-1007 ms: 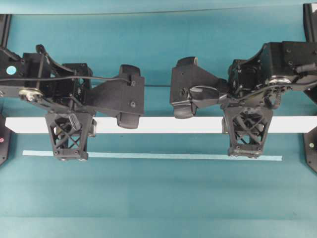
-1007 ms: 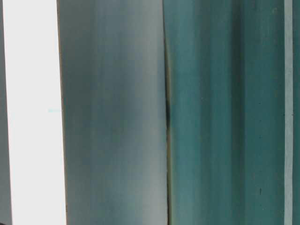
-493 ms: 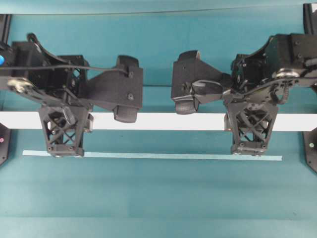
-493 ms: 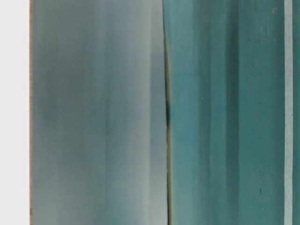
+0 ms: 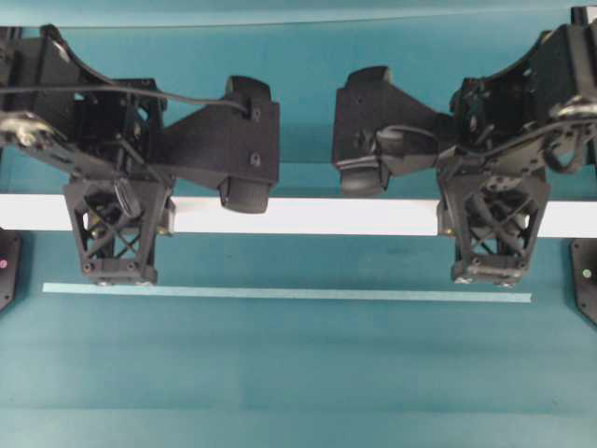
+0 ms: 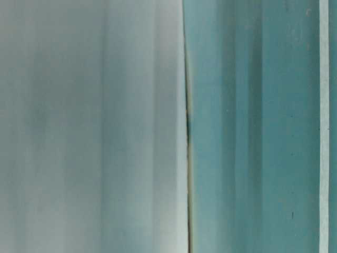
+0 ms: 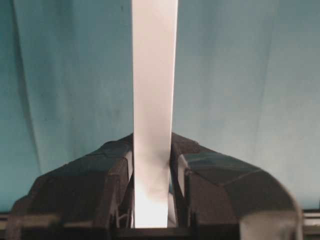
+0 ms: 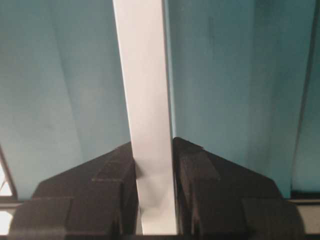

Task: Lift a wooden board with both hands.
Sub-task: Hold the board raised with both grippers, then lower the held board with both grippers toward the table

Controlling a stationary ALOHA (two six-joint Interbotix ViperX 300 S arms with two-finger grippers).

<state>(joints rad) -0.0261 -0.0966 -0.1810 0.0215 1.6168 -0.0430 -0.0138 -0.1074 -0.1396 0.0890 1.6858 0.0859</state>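
The wooden board (image 5: 308, 217) is a long white plank that crosses the overhead view from edge to edge. My left gripper (image 5: 117, 219) is shut on it near its left end, and my right gripper (image 5: 492, 222) is shut on it near its right end. In the left wrist view the board (image 7: 154, 75) runs straight out between the black fingers (image 7: 112, 170), which press on both its sides. The right wrist view shows the board (image 8: 145, 75) clamped the same way between that gripper's fingers (image 8: 200, 175). The teal table lies well below the board in both wrist views.
A thin pale teal strip (image 5: 280, 293) lies flat on the teal table in front of the board. Black mounts stand at the left edge (image 5: 7, 266) and right edge (image 5: 586, 275). The table-level view is blurred pale grey and teal, with the strip (image 6: 324, 126) at its right.
Both grippers and the board have risen together, shifting up the overhead view. In the table-level view the bright white band has slid off the left edge.
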